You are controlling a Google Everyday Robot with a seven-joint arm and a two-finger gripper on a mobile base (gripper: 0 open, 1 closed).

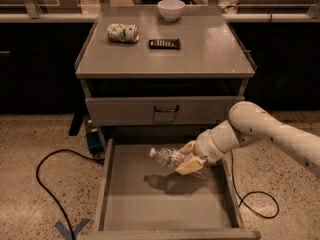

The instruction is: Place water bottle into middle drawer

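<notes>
Grey cabinet (165, 59), middle drawer (145, 206) standing open. My gripper (191, 160) is clamped on the water bottle (167, 157), held just above the drawer floor, long axis near level, cap pointing away from my wrist.

Smooth off-white arm (265, 129) w/ rounded segs — tan-yellow gripper (187, 157) at its tip, low centre of view

You have one view only. It looks from high in front of the cabinet (165, 59), facing it and tilted down. It is near enough that the front edge of the open middle drawer (165, 204) meets the near edge of the frame. The arm shows at the right, and its gripper (189, 157) clasps the water bottle (167, 157) over the drawer, just right of centre.
</notes>
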